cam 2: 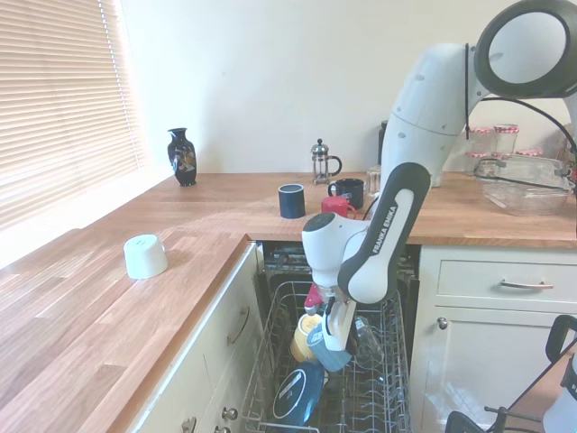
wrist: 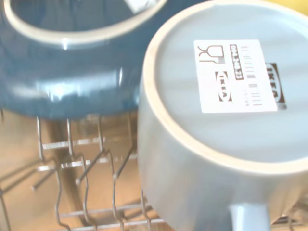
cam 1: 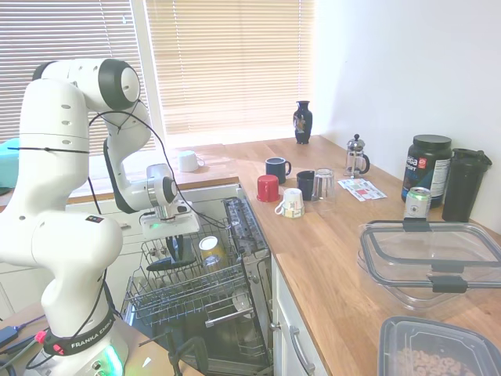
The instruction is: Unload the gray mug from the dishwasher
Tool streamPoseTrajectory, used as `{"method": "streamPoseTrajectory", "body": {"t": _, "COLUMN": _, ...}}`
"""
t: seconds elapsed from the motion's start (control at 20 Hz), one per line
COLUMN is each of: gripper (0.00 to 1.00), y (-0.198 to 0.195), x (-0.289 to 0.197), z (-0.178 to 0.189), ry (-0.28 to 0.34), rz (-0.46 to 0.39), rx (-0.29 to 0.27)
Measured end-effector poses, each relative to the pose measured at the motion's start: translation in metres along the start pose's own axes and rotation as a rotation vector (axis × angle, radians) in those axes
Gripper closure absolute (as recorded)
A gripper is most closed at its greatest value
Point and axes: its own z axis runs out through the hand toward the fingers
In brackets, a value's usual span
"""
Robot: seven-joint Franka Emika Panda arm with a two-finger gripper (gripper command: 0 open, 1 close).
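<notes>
The gray mug (wrist: 221, 125) hangs upside down and tilted in my gripper over the pulled-out wire rack (cam 2: 374, 397) of the open dishwasher (cam 1: 235, 313). Its base with a white label faces the wrist camera, and its handle (wrist: 248, 216) shows at the picture's bottom edge. My gripper (cam 2: 334, 341) hangs right at the gray mug (cam 2: 325, 354), touching it. From the other side, the gripper (cam 1: 174, 241) sits low over the rack with the mug (cam 1: 180, 249) dark beneath it. The gripper has the mug in its grip.
A blue bowl (cam 2: 297, 392) and a yellow mug (cam 2: 305, 336) sit in the rack. On the counter (cam 1: 329, 258) stand a red mug (cam 1: 268, 188), navy mug (cam 1: 276, 168), black mug (cam 1: 305, 184), an upside-down white mug (cam 1: 291, 202) and a glass (cam 1: 323, 182).
</notes>
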Motion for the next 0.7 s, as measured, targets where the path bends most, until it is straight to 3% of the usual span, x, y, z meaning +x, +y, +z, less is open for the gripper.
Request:
{"method": "streamPoseTrajectory", "body": {"t": 0.25, "gripper": 1.0, "y": 0.019, "x": 0.012, "z": -0.041, "ry": 0.025, "rz": 0.116, "rx": 0.09}}
{"method": "streamPoseTrajectory", "body": {"t": 0.7, "gripper": 1.0, "y": 0.08, "x": 0.01, "z": -0.134, "ry": 0.126, "rz": 0.346, "rx": 0.25}}
